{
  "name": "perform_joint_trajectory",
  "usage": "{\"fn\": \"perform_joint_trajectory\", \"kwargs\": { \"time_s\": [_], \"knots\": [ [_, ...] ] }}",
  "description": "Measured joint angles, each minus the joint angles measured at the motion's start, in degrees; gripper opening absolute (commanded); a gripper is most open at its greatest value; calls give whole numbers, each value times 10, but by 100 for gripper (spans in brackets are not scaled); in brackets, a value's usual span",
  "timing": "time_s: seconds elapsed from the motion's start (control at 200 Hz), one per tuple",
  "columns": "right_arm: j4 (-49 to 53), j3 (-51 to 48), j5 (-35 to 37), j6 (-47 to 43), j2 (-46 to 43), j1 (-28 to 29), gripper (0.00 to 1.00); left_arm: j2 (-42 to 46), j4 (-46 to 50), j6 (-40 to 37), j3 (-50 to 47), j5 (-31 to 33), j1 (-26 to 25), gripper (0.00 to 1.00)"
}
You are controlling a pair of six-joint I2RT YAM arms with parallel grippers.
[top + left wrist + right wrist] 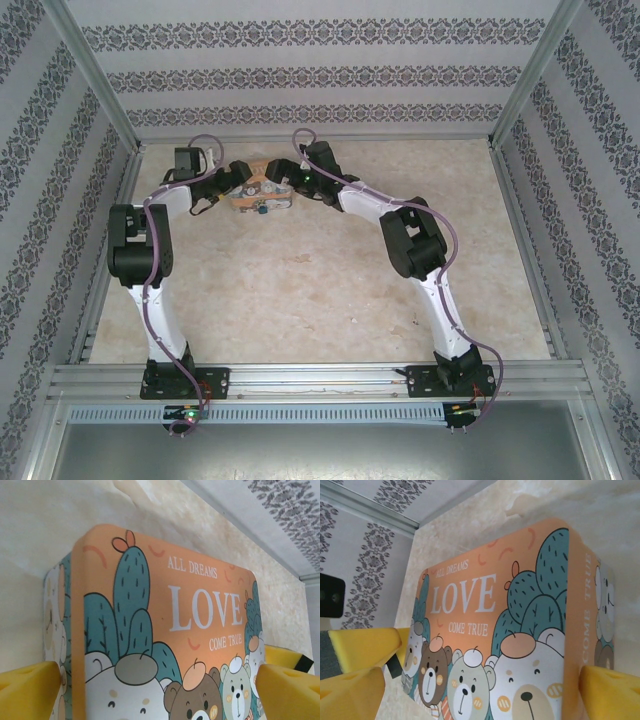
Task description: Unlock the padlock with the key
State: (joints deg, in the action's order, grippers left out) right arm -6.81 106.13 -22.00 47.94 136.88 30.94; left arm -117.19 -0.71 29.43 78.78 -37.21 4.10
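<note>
Tin: rectangular with rounded corners, glossy orange lid with cartoon bears and teal cacti, on the mottled beige worktop.
Padlock: I see only a teal speck at the tin's near edge, between both tools.
Left tool: yellow pads flank the tin; they are wide open, not pressing.
Right tool: spread wide around the tin.
Writing: "ALL DREAMS LOVE COME TRUE".
</note>
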Motion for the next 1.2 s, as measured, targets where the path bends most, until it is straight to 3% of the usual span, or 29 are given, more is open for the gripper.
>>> {"fn": "perform_joint_trajectory", "kwargs": {
  "time_s": [0.355,0.415,0.674,1.199],
  "knots": [
    [15,-89,-4,-36,-66,-4,98,2,1,-12,-3,-1,-29,100],
    [-2,-147,-3,-45,-98,-4,98,13,-3,-13,-21,0,-38,100],
    [15,-346,24,-60,-250,-13,98,75,3,-9,-91,23,-134,100],
    [-3,-589,93,-57,-452,-5,92,116,3,7,-143,38,-241,100]
  ]
}}
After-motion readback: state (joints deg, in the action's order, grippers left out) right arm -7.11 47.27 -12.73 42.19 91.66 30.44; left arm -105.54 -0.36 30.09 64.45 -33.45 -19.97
